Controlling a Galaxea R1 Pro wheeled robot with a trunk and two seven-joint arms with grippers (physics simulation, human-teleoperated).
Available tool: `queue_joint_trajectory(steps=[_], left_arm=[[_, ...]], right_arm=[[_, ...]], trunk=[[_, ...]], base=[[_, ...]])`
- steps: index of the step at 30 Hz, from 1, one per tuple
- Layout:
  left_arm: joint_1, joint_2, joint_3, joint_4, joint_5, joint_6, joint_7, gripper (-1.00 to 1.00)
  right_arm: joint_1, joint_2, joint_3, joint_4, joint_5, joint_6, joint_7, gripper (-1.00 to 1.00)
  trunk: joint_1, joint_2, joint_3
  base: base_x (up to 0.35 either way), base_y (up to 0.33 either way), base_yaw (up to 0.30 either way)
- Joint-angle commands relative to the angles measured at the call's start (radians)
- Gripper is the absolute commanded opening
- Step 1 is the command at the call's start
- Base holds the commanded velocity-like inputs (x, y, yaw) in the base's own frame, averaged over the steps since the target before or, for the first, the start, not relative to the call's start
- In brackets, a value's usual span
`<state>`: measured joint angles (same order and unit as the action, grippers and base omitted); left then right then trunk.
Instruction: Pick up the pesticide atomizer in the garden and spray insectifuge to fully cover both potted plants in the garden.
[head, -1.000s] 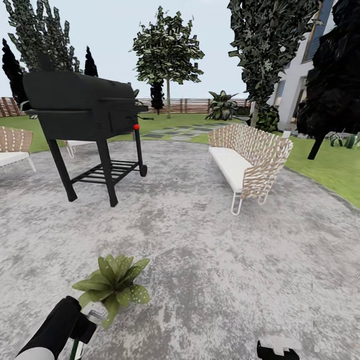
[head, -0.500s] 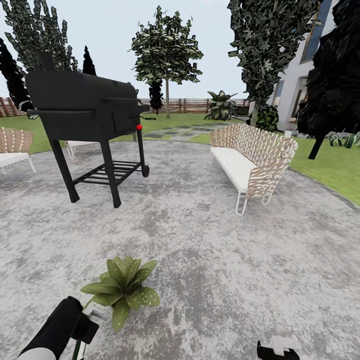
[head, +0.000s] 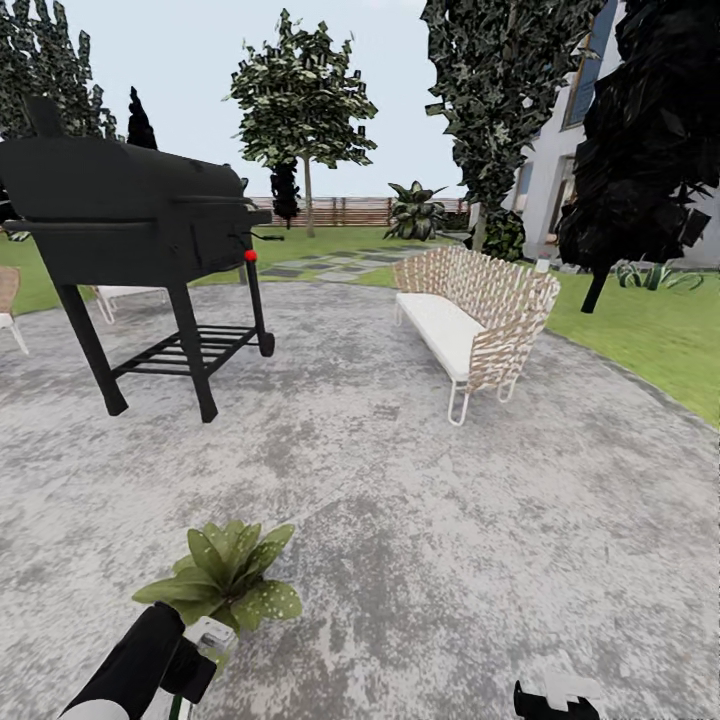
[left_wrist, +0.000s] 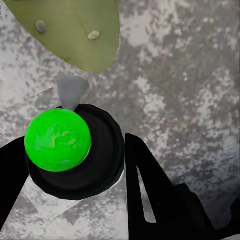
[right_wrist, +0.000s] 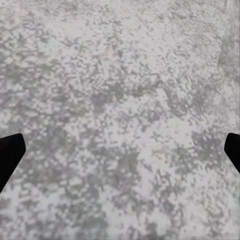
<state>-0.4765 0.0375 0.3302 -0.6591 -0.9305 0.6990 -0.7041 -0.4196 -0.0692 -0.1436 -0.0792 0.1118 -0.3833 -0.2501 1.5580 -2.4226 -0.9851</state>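
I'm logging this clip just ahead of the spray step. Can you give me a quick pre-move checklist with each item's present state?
1. Pesticide atomizer held between the left gripper fingers: ok, in the left wrist view the dark fingers flank its body.
2. Nozzle head near the potted plant: ok, a speckled leaf lies just beyond the nozzle in the left wrist view.
3. Nozzle aimed squarely at the rosette: cannot tell.
4. Right gripper out of the way: ok, open and empty over bare patio.
5. Second potted plant located: cannot tell from these pictures.
6. Grill and woven bench away from the work spot: ok, both stand well back.
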Motion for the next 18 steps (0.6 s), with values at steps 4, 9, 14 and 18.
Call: queue_joint_trajectory(steps=[4, 9, 14, 18], left_arm=[[0.002, 0.039, 0.015, -0.003, -0.006, 0.002, -0.011, -1.0], [0.004, 0.066, 0.017, 0.002, 0.038, -0.001, -0.012, -1.0], [0.004, 0.094, 0.017, 0.0, 0.082, -0.002, -0.011, -1.0], [0.004, 0.089, 0.018, -0.001, 0.087, -0.004, -0.008, -1.0]], right_arm=[[-0.001, 0.0, -0.008, 0.001, 0.011, -0.003, -0.004, 1.0], [-0.001, 0.0, -0.008, 0.001, 0.01, -0.003, -0.005, 1.0], [-0.001, 0.0, -0.008, 0.001, 0.011, -0.003, -0.005, 1.0], [-0.001, 0.0, -0.007, 0.001, 0.011, -0.003, -0.005, 1.0]], trunk=[[0.0, 0.0, -0.001], [0.0, 0.0, -0.001], [0.0, 0.0, -0.001], [0.0, 0.0, -0.001]], base=[[0.0, 0.0, -0.015], [0.0, 0.0, -0.001], [0.0, 0.0, 0.0], [0.0, 0.0, 0.0]])
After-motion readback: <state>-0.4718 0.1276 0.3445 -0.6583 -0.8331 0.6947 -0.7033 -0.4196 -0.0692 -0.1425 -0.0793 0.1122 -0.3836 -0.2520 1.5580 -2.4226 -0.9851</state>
